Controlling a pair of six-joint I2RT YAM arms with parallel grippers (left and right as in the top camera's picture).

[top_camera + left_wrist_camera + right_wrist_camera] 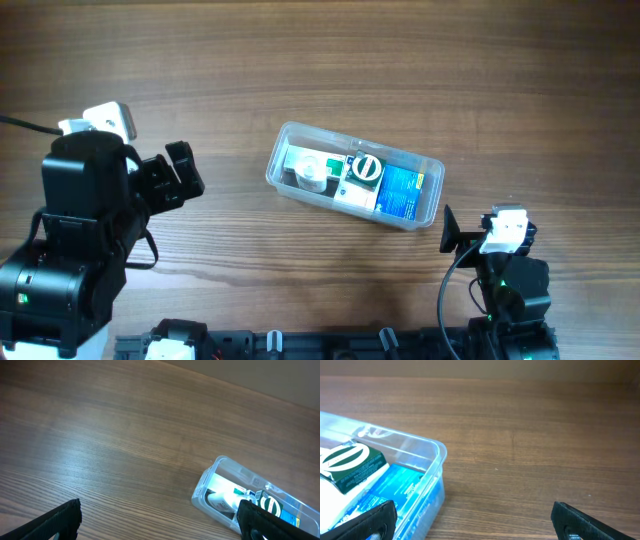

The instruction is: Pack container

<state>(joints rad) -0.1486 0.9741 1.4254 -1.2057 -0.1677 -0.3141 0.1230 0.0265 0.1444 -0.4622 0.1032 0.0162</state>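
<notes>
The container (274, 170) is sitting mid-table (300, 60), holding small boxes (400, 192). The left gripper (160, 522) and right gripper (472, 522) are hovering released, jaws spread wide, flanking the container, grasping nothing.

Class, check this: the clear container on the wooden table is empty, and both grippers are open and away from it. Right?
No: the container is not empty. The overhead view shows a blue packet and a green-and-white box inside it. The left gripper and right gripper are indeed open and away from it.
</notes>
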